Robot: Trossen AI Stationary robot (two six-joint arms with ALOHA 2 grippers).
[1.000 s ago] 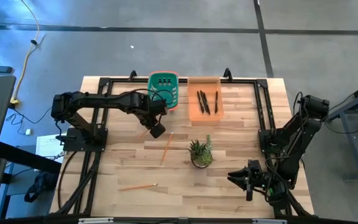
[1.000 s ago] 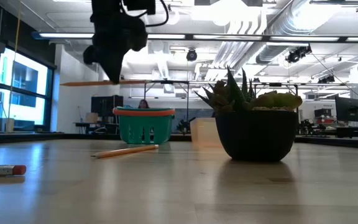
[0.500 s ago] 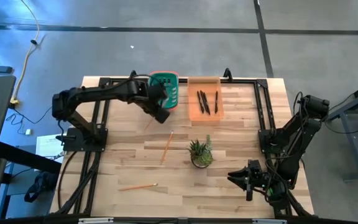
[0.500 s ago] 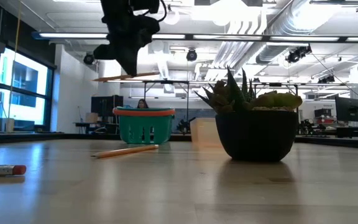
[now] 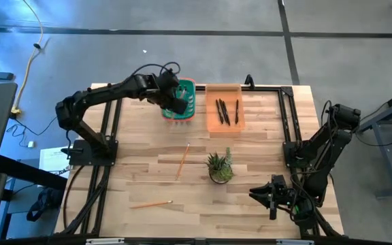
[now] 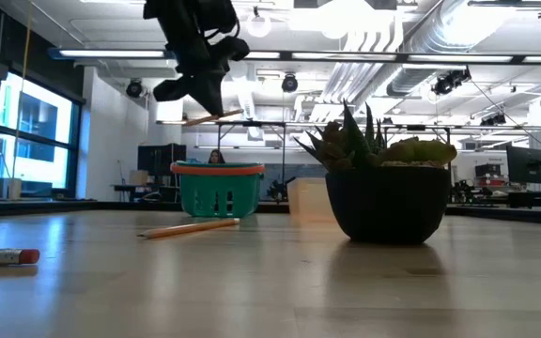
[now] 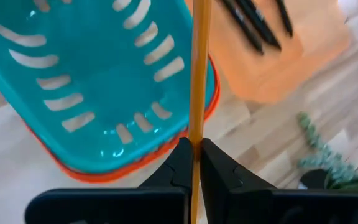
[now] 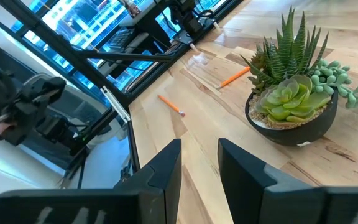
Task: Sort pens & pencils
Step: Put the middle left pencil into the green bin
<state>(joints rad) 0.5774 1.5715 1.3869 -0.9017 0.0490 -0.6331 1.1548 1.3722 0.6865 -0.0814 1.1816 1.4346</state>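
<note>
A: Since a second ago your left claw [image 5: 176,103] has swung from the bare worktop [image 5: 264,197] up to the teal basket [image 5: 186,87] at the upper middle of the high view, carrying the pencil with it.

B: What does it hold now?

A: It pinches one pencil [image 7: 198,81] crosswise, high over the basket. Two more pencils lie on the boards: one at centre [image 5: 183,160], one at lower left [image 5: 150,203]. The pens [image 5: 226,111] sit in the orange tray [image 5: 210,122] just right of the basket.

B: And your right claw?

A: Right claw [image 8: 199,163] waits at the lower right corner, fingers slightly parted, near the plant pot [image 5: 219,173].

B: The risk?

A: The pencil is long and held off-centre; release it before it is squarely over the basket and, I judge, an end may catch the rim and tip it onto the worktop or toward the tray.
</note>
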